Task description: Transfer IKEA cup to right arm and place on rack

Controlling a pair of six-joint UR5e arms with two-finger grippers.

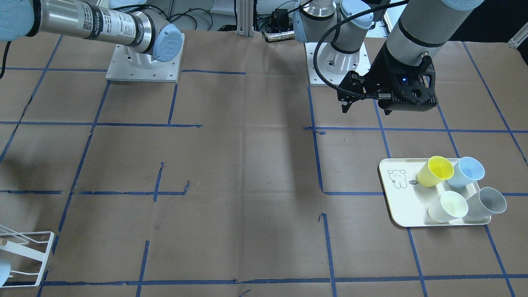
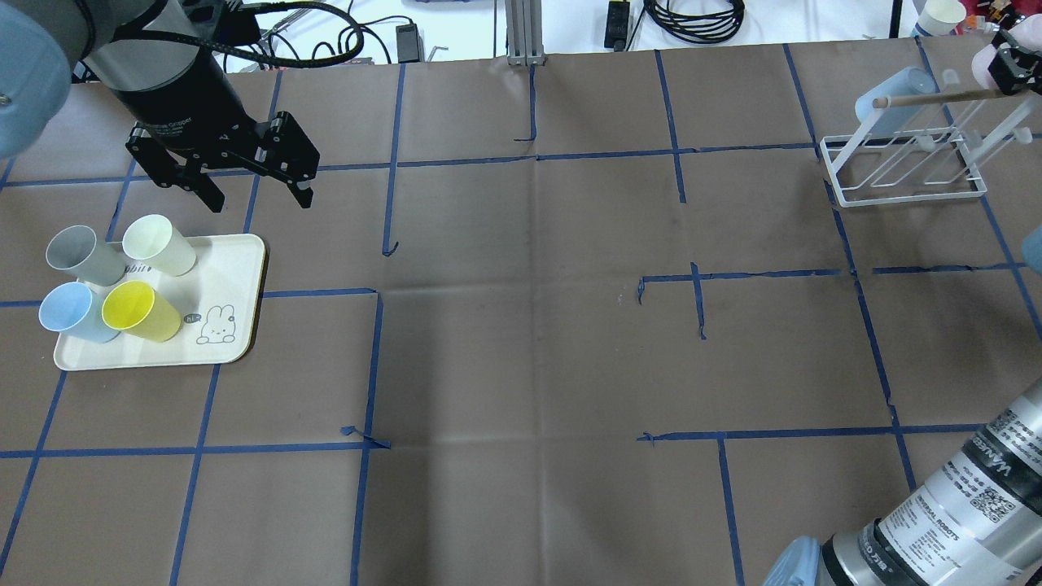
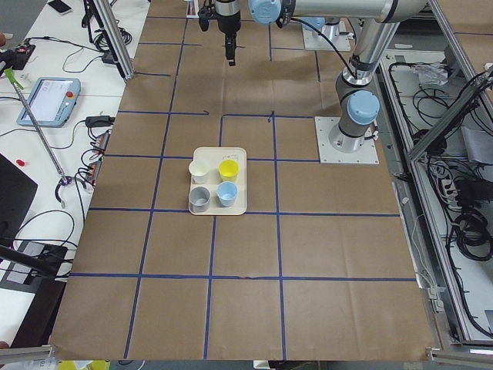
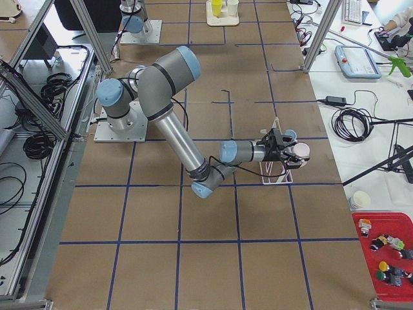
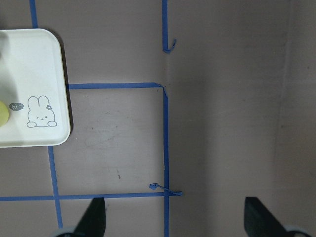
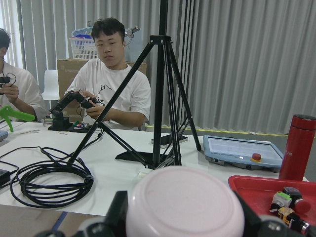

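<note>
From where I stand, the pink cup [image 6: 185, 207] is in the right gripper [image 4: 279, 147], whose fingers are clamped on either side of it, right at the rack [image 2: 912, 198] in the upper right corner of the overhead view. So the hand-over looks done, and placing is the step in hand. To do it well, I'd line the cup's mouth up with a free slanted rod. I'd slide it on along the rod's tilt rather than straight down, and let go only once it sits. A pale blue cup [image 2: 895, 94] already hangs there, so the approach wants to keep clear of it. The left gripper [image 2: 260, 202] hovers with its fingers spread wide and nothing between them, just beyond the tray [image 2: 236, 268] at the left of that view.

The cup looks like smooth matt plastic, round and tapered, and probably slippery under hard pads. The rack is thin white wire, likely light enough to skid on the brown paper [image 2: 521, 325].
</note>
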